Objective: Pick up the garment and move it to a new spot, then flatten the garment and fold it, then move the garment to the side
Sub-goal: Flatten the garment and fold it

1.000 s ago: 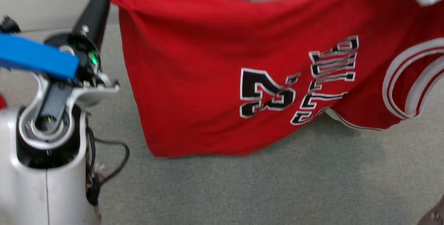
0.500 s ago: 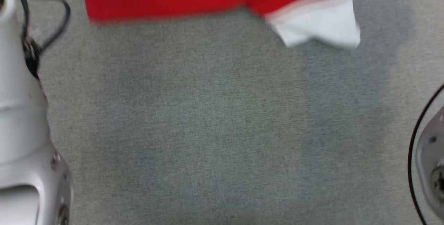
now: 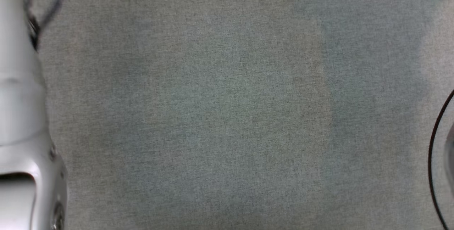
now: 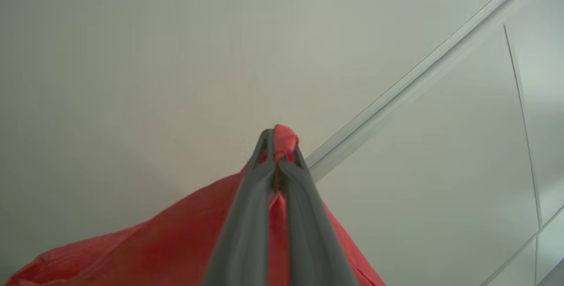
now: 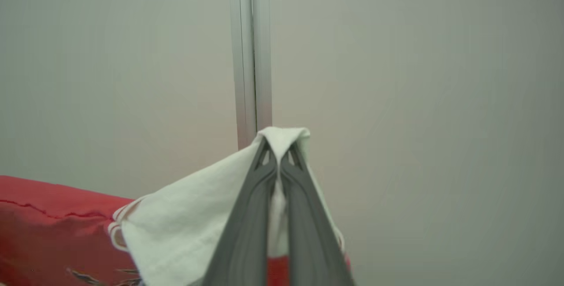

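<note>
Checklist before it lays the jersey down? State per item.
1. Left pincer shut on a red jersey corner: ok.
2. Right pincer shut on the jersey's white corner: ok.
3. Cloth pokes past both sets of tips, bite looks deep enough: ok.
4. Grey surface below free of obstacles in the head view: ok.
5. Jersey hanging untwisted between the pincers: cannot tell.
6. Lower hem lifted off the surface: cannot tell.

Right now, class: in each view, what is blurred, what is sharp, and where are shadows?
Head view: blurred grey surface, dim shadow band at right. Left wrist view: left gripper sharp, garment softer. Right wrist view: right gripper crisp, even light.
</note>
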### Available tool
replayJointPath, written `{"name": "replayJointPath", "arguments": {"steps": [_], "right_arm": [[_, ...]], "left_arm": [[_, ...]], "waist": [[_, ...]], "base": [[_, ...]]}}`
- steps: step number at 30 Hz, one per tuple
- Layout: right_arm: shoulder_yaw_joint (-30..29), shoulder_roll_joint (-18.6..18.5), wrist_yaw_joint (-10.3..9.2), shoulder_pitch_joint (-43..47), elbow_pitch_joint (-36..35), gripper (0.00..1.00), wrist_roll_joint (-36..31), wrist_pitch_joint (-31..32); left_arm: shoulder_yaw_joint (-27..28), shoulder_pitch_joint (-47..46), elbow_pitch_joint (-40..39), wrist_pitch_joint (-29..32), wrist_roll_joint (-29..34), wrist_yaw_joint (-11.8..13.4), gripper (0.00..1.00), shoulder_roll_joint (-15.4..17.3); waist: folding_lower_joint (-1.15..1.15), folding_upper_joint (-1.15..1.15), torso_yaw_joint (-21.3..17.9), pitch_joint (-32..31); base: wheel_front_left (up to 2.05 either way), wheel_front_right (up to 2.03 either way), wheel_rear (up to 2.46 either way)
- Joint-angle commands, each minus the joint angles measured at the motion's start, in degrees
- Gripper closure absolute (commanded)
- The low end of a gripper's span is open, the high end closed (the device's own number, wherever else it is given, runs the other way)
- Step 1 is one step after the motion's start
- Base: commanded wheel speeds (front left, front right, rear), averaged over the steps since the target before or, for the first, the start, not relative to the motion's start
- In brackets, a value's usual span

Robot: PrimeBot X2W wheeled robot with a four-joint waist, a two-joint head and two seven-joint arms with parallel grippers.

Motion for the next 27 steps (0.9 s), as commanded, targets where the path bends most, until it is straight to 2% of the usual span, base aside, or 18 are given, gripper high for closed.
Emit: {"name": "replayJointPath", "arguments": {"steps": [1,5,13,21,26,27], "right_arm": [[0.77,-0.04,0.00,2.51,1.03,1.00,0.75,1.04],[3.23,-1.08,0.00,12.02,3.81,1.00,3.61,5.47],[3.43,-3.76,0.00,30.85,2.31,1.00,8.18,15.80],[-1.52,-4.68,-0.01,49.77,-8.29,1.00,7.59,26.49],[-7.27,-3.04,0.00,62.56,-18.41,1.00,4.64,36.13],[-7.27,-3.04,0.00,62.56,-18.41,1.00,4.64,36.13]], "left_arm": [[-0.38,2.90,1.54,-0.55,0.51,-0.79,1.00,0.30],[-3.49,11.82,7.03,-1.67,3.39,-3.52,1.00,1.44],[-8.32,27.16,12.62,-1.45,4.88,-5.67,1.00,2.17],[-10.26,42.49,10.24,-1.16,3.38,-6.01,1.00,1.71],[-13.68,50.42,6.86,1.52,5.48,-5.19,1.00,3.24],[-13.68,50.42,6.86,1.52,5.48,-5.19,1.00,3.24]], "waist": [[0.00,-0.02,-0.32,-0.07],[0.00,-0.02,-0.86,-0.67],[0.00,-0.02,0.32,-6.29],[0.00,-0.02,2.84,-15.85],[0.00,-0.02,4.20,-21.08],[0.00,-0.02,4.20,-21.08]], "base": [[0.00,0.00,0.00],[0.00,0.00,0.00],[0.00,0.00,0.00],[0.00,0.00,0.00],[0.00,0.00,0.00],[0.00,0.00,0.00]]}}
